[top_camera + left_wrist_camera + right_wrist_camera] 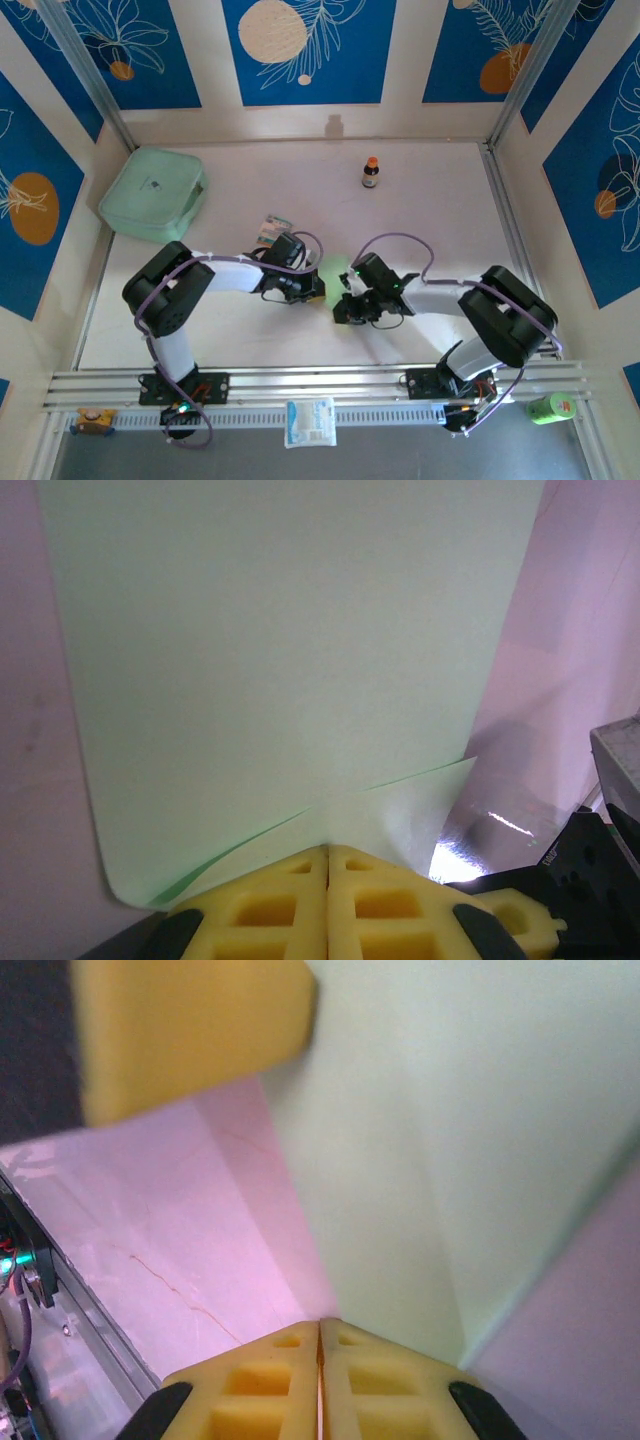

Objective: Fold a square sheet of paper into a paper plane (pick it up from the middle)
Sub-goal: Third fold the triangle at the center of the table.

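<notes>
Near rail: a white packet (310,421) lies between your two arm bases.
Left tool (328,858): your yellow fingers are pressed together, clamped on the near edge of the square sheet of paper (280,650), where a flap curls up.
Right tool (319,1328): fingers together; it seems to pinch the sheet's fold, though the contact is blurred.
Sheet: mid-table (440,200), between both tools.
Beyond: striped packet (272,230), mint box (153,193) far left, small bottle (371,172) farthest.
</notes>
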### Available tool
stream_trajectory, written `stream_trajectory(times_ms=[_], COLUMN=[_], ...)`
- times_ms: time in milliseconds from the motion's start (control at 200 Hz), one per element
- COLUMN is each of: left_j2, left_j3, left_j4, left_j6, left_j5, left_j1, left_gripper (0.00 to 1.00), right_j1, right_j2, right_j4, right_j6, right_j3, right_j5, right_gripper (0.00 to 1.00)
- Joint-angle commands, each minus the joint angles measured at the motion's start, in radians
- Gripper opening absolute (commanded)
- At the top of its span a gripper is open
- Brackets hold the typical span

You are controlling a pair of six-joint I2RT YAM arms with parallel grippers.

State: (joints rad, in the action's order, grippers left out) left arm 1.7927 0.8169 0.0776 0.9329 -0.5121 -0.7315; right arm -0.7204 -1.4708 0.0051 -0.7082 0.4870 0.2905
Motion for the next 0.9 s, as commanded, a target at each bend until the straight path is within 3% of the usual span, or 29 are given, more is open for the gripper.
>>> stream_trajectory(times_ms=[0,170,425,890], left_j2=[0.043,0.038,0.024,0.021], left_j3=[-0.012,-0.014,-0.019,-0.017], left_j4=[-0.076,-0.073,-0.064,-0.053], left_j6=[-0.019,-0.017,-0.011,-0.009], left_j5=[0.055,0.056,0.057,0.049], left_j1=[0.003,0.005,0.004,0.005], left_gripper=[0.09,0.09,0.09,0.09], right_j1=[0.009,0.025,0.030,0.032], right_j2=[0.050,0.128,0.233,-0.075], right_j4=[-0.050,-0.082,-0.193,-0.074], right_j6=[-0.037,-0.053,-0.003,-0.013], right_j3=[-0.072,-0.100,0.017,0.140], right_j5=[0.012,-0.013,-0.037,-0.017], right_gripper=[0.10,0.10,0.10,0.10])
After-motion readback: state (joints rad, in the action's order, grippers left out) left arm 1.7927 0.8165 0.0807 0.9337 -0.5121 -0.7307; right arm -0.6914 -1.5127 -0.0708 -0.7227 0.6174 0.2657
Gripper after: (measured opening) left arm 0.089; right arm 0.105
